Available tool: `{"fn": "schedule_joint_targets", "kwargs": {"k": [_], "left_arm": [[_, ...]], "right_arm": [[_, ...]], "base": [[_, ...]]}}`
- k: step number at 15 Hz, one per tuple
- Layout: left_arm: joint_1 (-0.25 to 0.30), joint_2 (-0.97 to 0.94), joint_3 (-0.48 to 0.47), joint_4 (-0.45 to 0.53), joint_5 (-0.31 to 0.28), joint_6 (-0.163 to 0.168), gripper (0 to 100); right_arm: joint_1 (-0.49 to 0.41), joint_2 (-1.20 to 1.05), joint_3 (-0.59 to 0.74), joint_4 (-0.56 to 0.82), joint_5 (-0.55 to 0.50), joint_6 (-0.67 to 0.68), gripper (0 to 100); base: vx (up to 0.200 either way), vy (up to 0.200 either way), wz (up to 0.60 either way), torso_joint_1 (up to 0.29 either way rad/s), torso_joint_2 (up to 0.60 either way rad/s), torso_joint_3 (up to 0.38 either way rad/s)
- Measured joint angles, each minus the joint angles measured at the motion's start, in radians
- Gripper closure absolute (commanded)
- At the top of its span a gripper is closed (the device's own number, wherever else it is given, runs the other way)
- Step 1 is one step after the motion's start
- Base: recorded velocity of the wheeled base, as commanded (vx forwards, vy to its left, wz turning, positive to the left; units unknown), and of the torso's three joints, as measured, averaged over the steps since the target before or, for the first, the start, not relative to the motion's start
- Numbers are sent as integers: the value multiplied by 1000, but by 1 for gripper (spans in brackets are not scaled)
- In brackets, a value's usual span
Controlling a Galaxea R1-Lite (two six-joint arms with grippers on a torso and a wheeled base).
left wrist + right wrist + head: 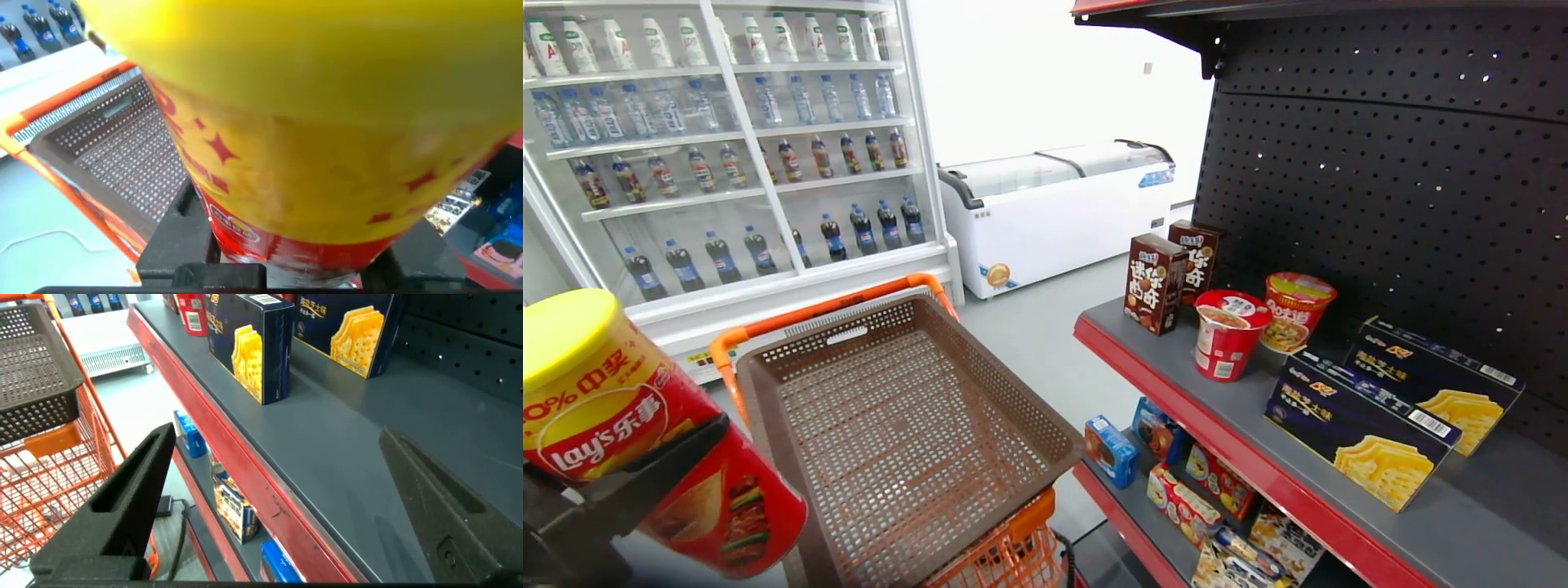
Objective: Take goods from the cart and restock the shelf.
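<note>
A red chips can with a yellow lid [621, 425] hangs tilted at the near left, beside the cart. My left gripper [613, 498] is shut on the can's red body [278, 188], with dark fingers [176, 241] on either side. The cart's brown mesh basket [1013, 384] holds nothing that I can see. To the right stands the shelf [1176, 359], a grey board with a red front edge. My right gripper [278, 441] hangs open over the shelf board [343, 457], near the dark blue cracker boxes [253, 343], with nothing between its fingers.
On the shelf stand two brown boxes [1153, 283], two red noodle cups [1225, 333] and dark blue cracker boxes [1364, 425]; bare board lies at the right end. Snack packs [1184, 490] fill the lower shelf. A drinks fridge [727, 147] and a chest freezer [1054, 212] stand behind.
</note>
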Motion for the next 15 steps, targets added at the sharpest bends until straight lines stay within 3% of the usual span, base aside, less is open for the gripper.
{"fn": "schedule_joint_targets", "kwargs": {"k": [4, 7, 15], "left_arm": [[2, -76, 13, 70, 2, 1, 100], [4, -150, 19, 191, 4, -4, 100], [6, -212, 26, 208, 7, -21, 100]], "right_arm": [[0, 0, 0, 0, 0, 0, 0], [0, 0, 0, 0, 0, 0, 0], [0, 0, 0, 0, 1, 0, 0]], "base": [[0, 0, -600, 4, 5, 2], [0, 0, -600, 2, 1, 1], [0, 0, -600, 0, 4, 1]]}}
